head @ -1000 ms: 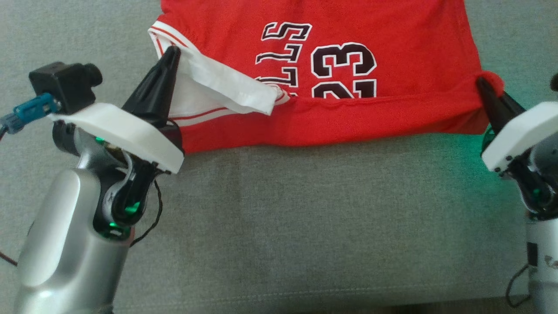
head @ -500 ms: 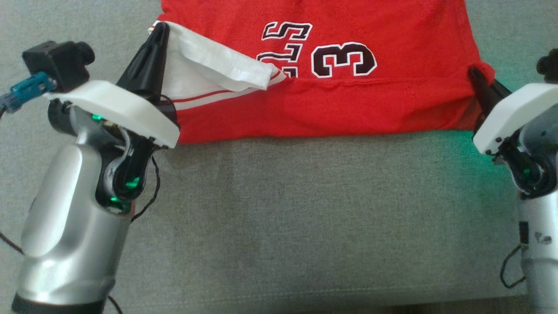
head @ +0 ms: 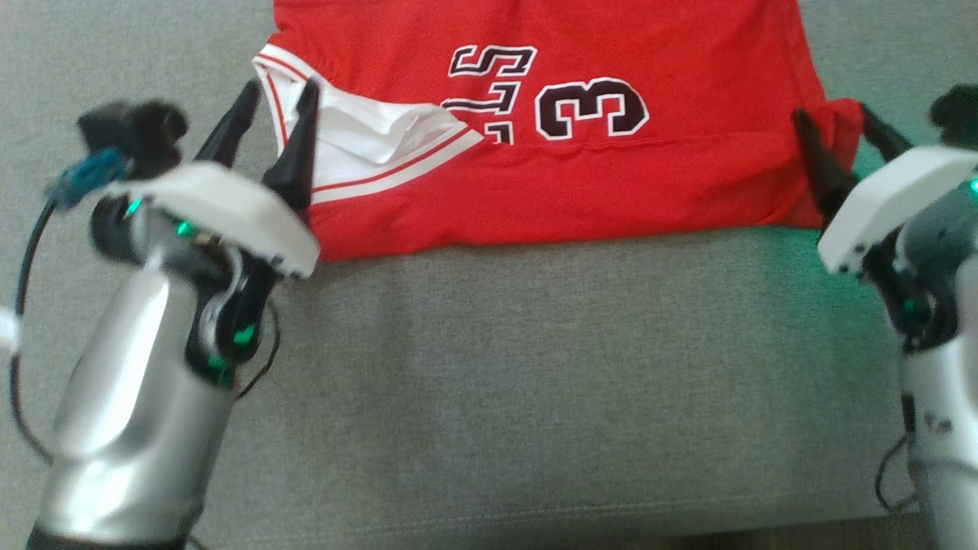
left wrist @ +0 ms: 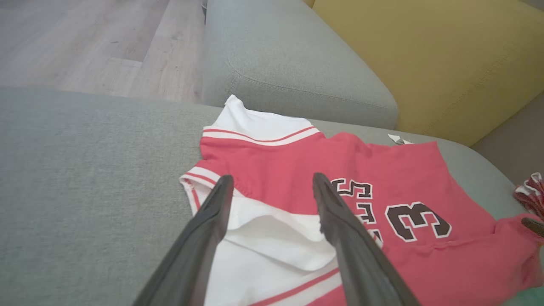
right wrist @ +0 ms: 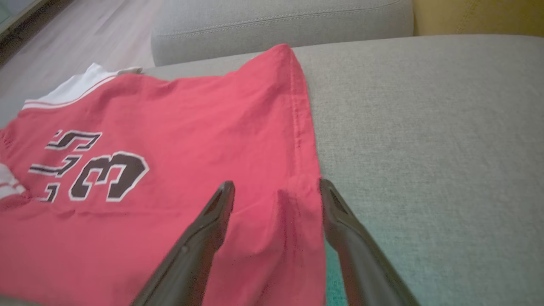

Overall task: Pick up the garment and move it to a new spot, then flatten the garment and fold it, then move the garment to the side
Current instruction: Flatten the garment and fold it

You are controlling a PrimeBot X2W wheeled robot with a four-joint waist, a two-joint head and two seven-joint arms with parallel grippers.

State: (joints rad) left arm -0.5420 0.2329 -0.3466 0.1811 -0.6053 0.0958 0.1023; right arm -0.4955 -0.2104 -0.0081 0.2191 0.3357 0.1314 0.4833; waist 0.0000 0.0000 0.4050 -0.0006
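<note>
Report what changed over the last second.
The left claw and right claw, shut on the folded-over corners of the jersey before, have opened and let go. The flap first went a little farther over the number. The jersey stays folded on the sofa.

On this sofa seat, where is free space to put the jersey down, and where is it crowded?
The widest free patch is the grey seat between the near edge of the jersey and the seat's front. More bare seat lies beyond its left and right sides. Crowded: the jersey's near corners, where the left gripper and right gripper stand, fingers open.
</note>
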